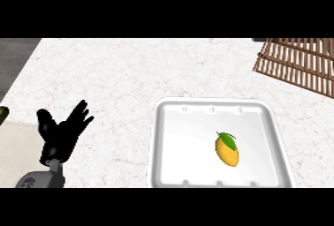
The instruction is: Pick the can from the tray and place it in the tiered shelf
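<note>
Can: we cannot tell where it is from our head view. The only thing lying in the tray is a yellow fruit, described below.
Far left edge: a small green thing (2,115) pokes in at the edge of the view, cut off, and we cannot tell what it is. Above it, in the upper left corner, runs a dark grey strip of floor (16,62).
Left hand (58,142): black, at the left of the view, rising from a grey forearm (39,179) at the lower edge. Its fingers are straight and spread, pointing up and slightly right, with the thumb apart on the left. It is released, grasps nothing, and rests over the counter well apart from the tray.
Counter (130,75): pale stone with faint beige veining, filling most of the view.
Tray (186,145): white and rectangular, with rounded corners and a raised rim, lying from the lower middle to the right. Small notches mark its far and near walls.
Fruit (227,153): yellow, oval and mango-like, with a green leaf (226,139) at its far end. It lies on the floor of the tray's right half, apart from the walls.
Tiered shelf (297,62): brown wooden slats in the upper right corner, cut off by the view's edges. It stands beyond the tray's far right corner, not touching it.
Right hand: it does not show in our view.
Writing: we can read no brand, label or lettering on anything.
</note>
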Robot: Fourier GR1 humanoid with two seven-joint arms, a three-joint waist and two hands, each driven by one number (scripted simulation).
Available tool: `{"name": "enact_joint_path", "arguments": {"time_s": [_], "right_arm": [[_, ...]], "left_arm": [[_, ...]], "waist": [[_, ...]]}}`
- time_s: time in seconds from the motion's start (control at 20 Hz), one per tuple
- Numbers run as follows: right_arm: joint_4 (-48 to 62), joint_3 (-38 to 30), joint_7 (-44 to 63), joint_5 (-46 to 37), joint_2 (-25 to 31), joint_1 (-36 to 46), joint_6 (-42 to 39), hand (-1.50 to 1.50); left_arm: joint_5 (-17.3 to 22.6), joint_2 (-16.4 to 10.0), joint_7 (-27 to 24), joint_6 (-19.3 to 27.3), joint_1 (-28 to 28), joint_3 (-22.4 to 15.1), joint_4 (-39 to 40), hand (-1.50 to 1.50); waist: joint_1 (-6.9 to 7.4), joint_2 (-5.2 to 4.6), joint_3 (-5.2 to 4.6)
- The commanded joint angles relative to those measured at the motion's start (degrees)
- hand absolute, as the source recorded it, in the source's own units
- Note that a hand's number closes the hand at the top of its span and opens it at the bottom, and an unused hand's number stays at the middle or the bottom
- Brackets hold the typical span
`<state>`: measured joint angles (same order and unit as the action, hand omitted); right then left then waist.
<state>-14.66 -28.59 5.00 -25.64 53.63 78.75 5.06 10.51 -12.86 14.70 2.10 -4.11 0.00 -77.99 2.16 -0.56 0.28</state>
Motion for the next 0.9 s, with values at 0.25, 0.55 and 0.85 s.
{"name": "enact_joint_path", "arguments": {"time_s": [0.25, 0.55, 0.85], "right_arm": [[-1.6, -4.2, 1.8, 2.8, 2.7, 0.1, 11.3, -1.5], [0.3, -8.8, 1.9, 5.5, 12.8, -5.0, 12.6, -1.5], [1.8, -14.1, 0.2, 10.8, 19.7, -10.5, 6.1, -1.5]], "left_arm": [[-0.2, -0.1, 0.8, -0.9, 2.0, 0.0, 0.9, 0.0], [0.9, -1.6, 1.8, -1.6, 1.4, 1.7, 0.3, 0.0], [0.5, -1.4, 1.9, -1.6, 2.9, 1.5, -0.9, 0.0]], "waist": [[-0.09, -0.14, -0.27], [-0.74, -0.16, -0.16], [-1.19, 0.14, -0.1]]}}
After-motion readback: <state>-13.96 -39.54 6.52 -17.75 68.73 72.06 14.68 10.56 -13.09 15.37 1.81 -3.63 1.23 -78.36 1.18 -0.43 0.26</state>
